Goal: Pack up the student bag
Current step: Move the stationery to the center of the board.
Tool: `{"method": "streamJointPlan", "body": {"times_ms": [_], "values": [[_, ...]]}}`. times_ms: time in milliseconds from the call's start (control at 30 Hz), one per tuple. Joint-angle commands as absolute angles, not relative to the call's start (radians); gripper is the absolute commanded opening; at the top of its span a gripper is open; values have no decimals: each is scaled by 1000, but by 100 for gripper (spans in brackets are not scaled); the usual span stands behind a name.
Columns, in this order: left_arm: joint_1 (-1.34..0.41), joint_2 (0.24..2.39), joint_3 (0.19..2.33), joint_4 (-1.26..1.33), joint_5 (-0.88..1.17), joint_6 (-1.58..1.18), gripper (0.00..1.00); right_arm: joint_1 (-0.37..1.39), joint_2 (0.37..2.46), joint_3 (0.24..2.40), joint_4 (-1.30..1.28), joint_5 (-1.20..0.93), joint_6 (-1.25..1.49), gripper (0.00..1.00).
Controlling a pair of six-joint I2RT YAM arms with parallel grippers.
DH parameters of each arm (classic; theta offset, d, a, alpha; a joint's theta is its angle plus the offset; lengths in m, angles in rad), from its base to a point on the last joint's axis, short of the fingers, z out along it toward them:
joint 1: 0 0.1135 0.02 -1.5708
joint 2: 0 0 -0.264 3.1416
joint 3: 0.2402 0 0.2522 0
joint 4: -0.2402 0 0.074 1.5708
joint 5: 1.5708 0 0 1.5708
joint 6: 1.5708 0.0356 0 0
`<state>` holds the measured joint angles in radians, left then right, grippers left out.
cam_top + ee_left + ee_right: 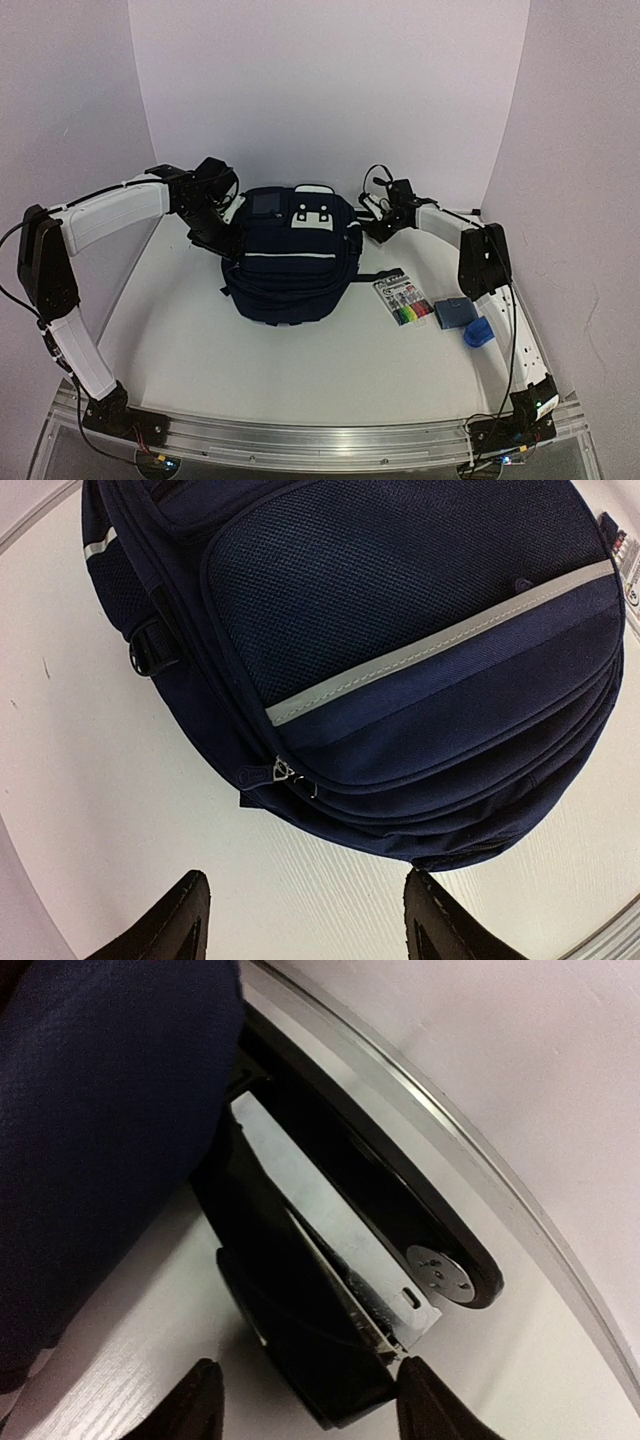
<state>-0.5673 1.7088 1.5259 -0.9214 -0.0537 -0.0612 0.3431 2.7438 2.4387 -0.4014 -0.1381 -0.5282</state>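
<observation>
The student bag (290,265), navy with thin pale stripes and a white buckle patch, lies in the middle of the table. My left gripper (215,237) hangs at its left rear side. In the left wrist view that gripper (305,925) stands open over bare table, just short of the bag (400,630) and its zipper pull (280,772). My right gripper (376,228) is at the bag's right rear. In the right wrist view it (310,1405) straddles the end of a black stapler (330,1260) lying beside the bag (100,1110). One finger touches the stapler's metal tip; the other stands apart.
A pack of coloured markers (405,298), a small blue pouch (453,313) and a small blue object (478,332) lie right of the bag. The table's curved back rim (520,1230) and the white wall run close behind the stapler.
</observation>
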Motion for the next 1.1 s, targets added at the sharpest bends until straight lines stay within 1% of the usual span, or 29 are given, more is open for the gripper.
{"method": "streamJointPlan", "body": {"times_ms": [0,267,400,500,733,767,833,933,1067], "values": [[-579,1714,1583,-942,-72,-63,67,349,2707,2381,-352,-123,-557,48],[-581,1729,1586,-926,-74,-39,67,332,2540,2124,-342,-116,-612,27],[-583,1736,1585,-908,-58,-33,66,318,2435,1970,-342,-137,-631,20],[-583,1740,1584,-901,-54,-27,66,310,2352,1853,-342,-155,-647,18],[-586,1741,1575,-885,-39,-20,66,303,2157,1565,-343,-177,-660,17],[-586,1741,1573,-884,-36,-20,66,301,2136,1521,-343,-178,-661,17],[-588,1741,1570,-882,-32,-20,66,300,2097,1465,-344,-176,-664,24],[-589,1737,1564,-876,-16,-20,66,296,2044,1410,-346,-162,-657,38],[-591,1734,1565,-870,-3,-16,67,295,1994,1417,-386,-164,-651,57]]}}
